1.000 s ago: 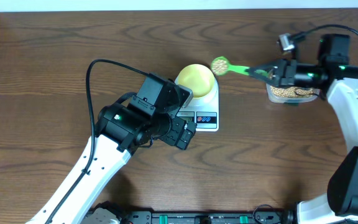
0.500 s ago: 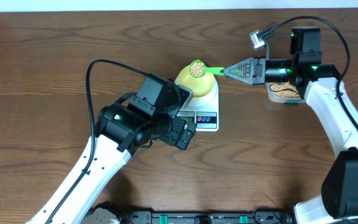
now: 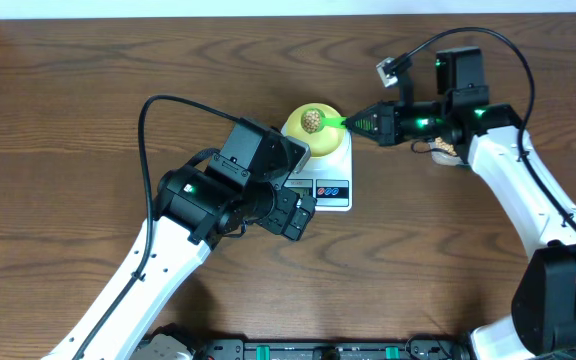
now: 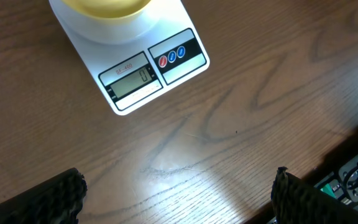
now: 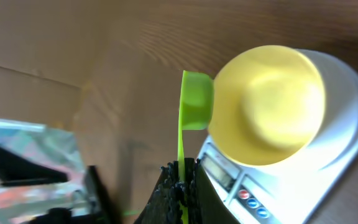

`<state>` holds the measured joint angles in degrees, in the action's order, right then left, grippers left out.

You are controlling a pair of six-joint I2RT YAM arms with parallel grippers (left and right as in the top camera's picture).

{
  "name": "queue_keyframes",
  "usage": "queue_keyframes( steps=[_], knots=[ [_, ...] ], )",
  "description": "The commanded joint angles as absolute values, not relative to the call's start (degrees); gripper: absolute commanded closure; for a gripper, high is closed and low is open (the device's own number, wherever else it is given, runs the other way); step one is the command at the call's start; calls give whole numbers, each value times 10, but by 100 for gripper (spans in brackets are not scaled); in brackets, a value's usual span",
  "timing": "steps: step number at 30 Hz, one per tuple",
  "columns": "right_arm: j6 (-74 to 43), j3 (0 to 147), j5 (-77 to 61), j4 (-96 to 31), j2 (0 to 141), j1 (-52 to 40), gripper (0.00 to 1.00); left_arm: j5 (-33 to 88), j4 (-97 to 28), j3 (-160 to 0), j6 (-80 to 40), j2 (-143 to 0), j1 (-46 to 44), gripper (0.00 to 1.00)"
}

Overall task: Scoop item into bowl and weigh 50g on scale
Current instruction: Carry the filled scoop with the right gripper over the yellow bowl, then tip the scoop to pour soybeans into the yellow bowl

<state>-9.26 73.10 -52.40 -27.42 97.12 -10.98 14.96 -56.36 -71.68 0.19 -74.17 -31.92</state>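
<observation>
Hovering over the yellow bowl (image 3: 297, 137) on the scale (image 3: 334, 189), the green scoop (image 3: 336, 122) carries a heap of beans (image 3: 312, 120); the right claw (image 3: 362, 124), at three o'clock, clenches its thin handle end. Hard round beans will likely roll and bounce. The left claw (image 4: 178, 200) gapes empty.

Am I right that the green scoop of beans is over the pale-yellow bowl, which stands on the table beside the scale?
Not quite: the overhead view shows the round pale-yellow bowl standing on the flat white scale, under the green plastic scoop.
</observation>
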Motion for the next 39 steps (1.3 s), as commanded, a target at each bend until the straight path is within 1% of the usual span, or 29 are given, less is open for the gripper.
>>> queue_keyframes(
  steps=[1, 11, 24, 30, 39],
  knots=[
    [-50, 741, -440, -274, 974, -132, 99, 154, -563, -716, 1, -741, -317, 2],
    [5, 741, -283, -266, 974, -190, 99, 154, -563, -716, 1, -741, -317, 2],
    [80, 755, -162, -260, 974, -239, 99, 154, -563, -716, 1, -741, -317, 2],
    [122, 788, -121, -294, 974, -261, 99, 154, -563, -716, 1, -741, -317, 2],
    [178, 818, -24, -339, 974, -303, 99, 154, -563, -716, 1, -741, -317, 2]
  ],
)
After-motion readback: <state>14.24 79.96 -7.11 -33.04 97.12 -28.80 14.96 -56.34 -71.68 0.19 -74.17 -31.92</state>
